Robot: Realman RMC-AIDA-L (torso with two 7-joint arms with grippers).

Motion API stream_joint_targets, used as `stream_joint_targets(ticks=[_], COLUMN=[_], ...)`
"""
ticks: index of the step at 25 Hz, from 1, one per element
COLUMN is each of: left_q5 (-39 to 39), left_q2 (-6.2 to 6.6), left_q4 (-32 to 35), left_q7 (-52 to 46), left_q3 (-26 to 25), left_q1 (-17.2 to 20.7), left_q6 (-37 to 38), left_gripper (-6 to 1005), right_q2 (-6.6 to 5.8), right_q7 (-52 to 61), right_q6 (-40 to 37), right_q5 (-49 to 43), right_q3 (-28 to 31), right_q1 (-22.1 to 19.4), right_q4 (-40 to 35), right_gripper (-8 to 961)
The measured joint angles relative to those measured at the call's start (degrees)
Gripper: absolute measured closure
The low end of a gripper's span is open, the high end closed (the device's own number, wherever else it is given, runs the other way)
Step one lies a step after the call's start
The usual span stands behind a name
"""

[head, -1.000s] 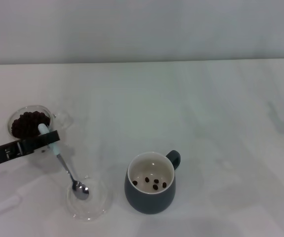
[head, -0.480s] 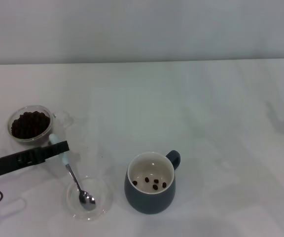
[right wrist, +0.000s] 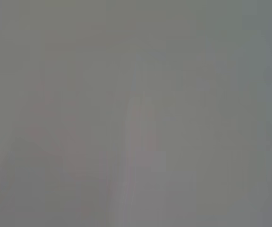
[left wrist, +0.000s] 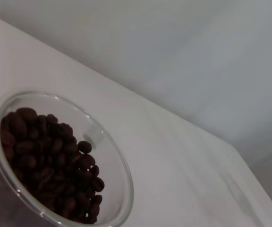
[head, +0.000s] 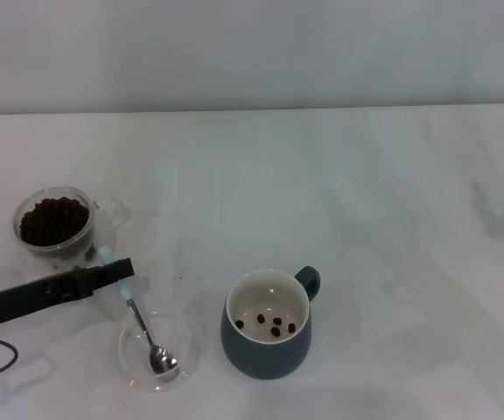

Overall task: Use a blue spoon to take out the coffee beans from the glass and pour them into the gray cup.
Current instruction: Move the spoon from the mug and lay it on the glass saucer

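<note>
Head view: the blue spoon [head: 138, 317] is clamped at its handle by the left gripper [head: 119, 269]; its bowl lies in a clear dish [head: 180, 350], between the glass [head: 55, 223] and the gray cup [head: 266, 325].
Left wrist view: the coffee beans [left wrist: 51, 163] are seen filling the glass.
Right wrist view: only a blank gray field is shown.

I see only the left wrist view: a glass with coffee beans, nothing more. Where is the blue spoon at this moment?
Observer: The blue spoon is held by the left gripper at its handle; its bowl lies in a clear glass dish in front of the glass.
Operator: Are there beans in the spoon?
Observer: None that I can see; the bowl looks empty.
Operator: And the gray cup, does it have any beans?
Observer: Yes, the gray cup stands to the right of the dish and holds a few coffee beans on its bottom.
Operator: Where is the right arm?
Observer: It is not in the head view, and its wrist view shows nothing clear.
</note>
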Motion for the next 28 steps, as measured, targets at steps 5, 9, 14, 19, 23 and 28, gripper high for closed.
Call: stream_joint_targets(ticks=[5,9,14,19,23,28], left_q5=[0.6,0.8,1.2,1.3,1.1,1.0], left_q2=[-0.17,-0.21,-0.28,-0.23,-0.06,0.36], left_q4=[0.0,-0.1,-0.1,-0.1,0.0,0.9], left_q7=[0.2,0.3,0.4,0.2,0.1,0.2], left_q3=[0.2,0.2,0.2,-0.2,-0.2,-1.1], left_q1=[-0.3,-0.4,-0.4,-0.2,0.0,0.1], left_q6=[-0.1,-0.2,-0.7,-1.1,-1.7,-2.0], left_gripper=[818,802,635,562,504,299], right_q2=[0.0,0.0,0.0,0.0,0.07,0.09], right_q7=[0.0,0.0,0.0,0.0,0.0,0.0], right_q6=[0.1,0.2,0.2,0.2,0.2,0.2], right_q5=[0.0,0.0,-0.1,-0.1,-0.1,-0.1], right_q3=[0.0,-0.1,-0.1,-0.2,-0.2,-0.2], right_q1=[0.0,0.0,0.1,0.1,0.1,0.1], right_q4=[-0.2,-0.2,-0.3,-0.3,-0.3,-0.3], right_gripper=[323,323,323,323,323,323])
